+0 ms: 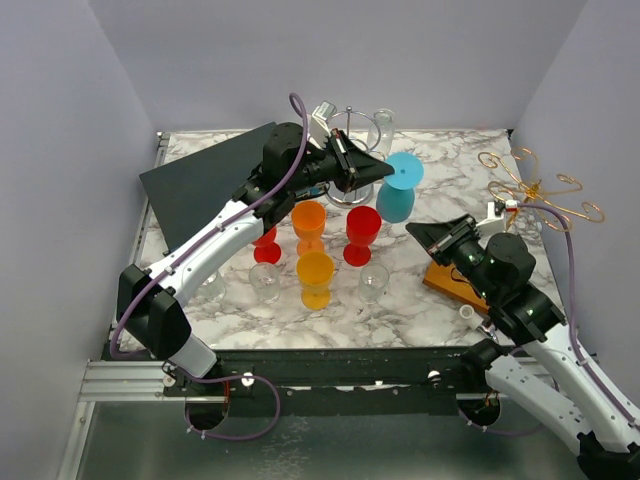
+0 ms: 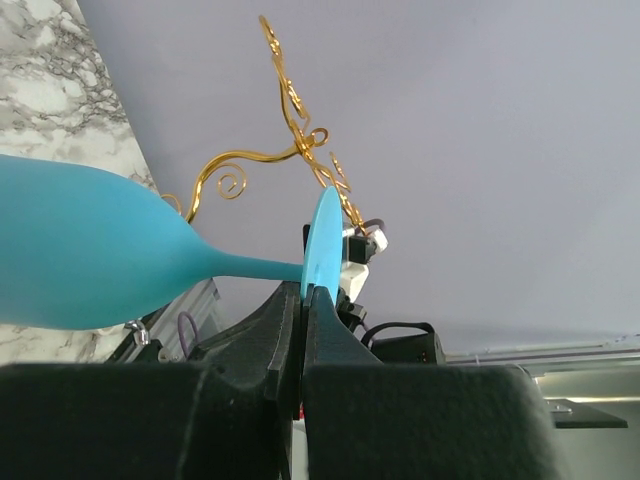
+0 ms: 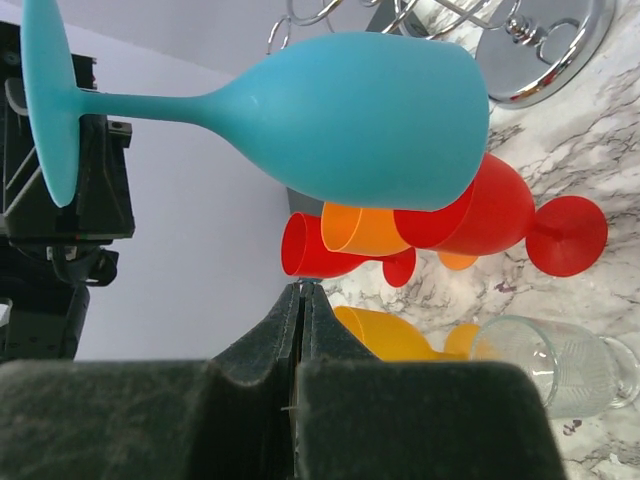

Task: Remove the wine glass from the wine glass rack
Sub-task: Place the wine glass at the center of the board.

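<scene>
A blue wine glass (image 1: 398, 200) hangs upside down above the marble table, its foot uppermost. My left gripper (image 1: 385, 172) is shut on the rim of that foot; the left wrist view shows the thin blue disc pinched between its jaws (image 2: 305, 292), with the bowl (image 2: 90, 260) off to the left. A gold wire wine glass rack (image 1: 540, 188) stands at the right edge, apart from the glass, and its curls (image 2: 290, 110) show behind the foot. My right gripper (image 1: 415, 232) is shut on nothing, just below the blue bowl (image 3: 350, 120) and pointing towards the middle of the table (image 3: 303, 285).
Red (image 1: 362, 232), orange (image 1: 309, 225) and yellow (image 1: 315, 275) glasses and two clear ones (image 1: 373, 283) stand mid-table. A chrome rack (image 1: 348, 122) with a clear glass is at the back. A dark mat (image 1: 205, 180) lies back left. A wooden block (image 1: 450, 282) sits under the right arm.
</scene>
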{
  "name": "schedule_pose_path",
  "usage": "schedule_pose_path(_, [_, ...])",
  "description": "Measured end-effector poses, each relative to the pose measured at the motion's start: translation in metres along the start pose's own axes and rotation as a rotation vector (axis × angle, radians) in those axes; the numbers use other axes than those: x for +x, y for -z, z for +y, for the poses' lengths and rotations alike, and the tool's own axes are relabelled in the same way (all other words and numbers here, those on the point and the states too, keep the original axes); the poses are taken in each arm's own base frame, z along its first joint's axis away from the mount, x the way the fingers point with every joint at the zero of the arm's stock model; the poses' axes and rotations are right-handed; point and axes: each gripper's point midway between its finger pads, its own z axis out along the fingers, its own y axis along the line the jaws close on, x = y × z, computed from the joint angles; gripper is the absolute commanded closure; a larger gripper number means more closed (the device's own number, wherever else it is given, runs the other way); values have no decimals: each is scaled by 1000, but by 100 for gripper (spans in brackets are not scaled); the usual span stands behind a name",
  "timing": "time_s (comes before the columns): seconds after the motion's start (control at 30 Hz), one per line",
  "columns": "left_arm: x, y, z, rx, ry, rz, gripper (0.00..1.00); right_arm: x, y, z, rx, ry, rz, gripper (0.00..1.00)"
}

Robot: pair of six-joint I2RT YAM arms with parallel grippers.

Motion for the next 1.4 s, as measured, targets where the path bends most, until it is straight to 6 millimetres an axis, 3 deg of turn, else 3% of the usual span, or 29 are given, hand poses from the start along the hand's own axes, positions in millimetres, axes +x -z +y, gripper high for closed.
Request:
schedule_pose_path(0.87, [0, 0, 2, -8, 5, -1, 100, -10, -1, 71, -313, -300, 11, 100])
schedule_pose_path(1.1, [0, 0, 2, -9, 5, -1, 100, -8, -8, 82, -377, -354, 31, 100])
schedule_pose_path(1.4, [0, 0, 2, -8, 4, -1, 100, -9, 3, 83, -484, -434, 17, 100])
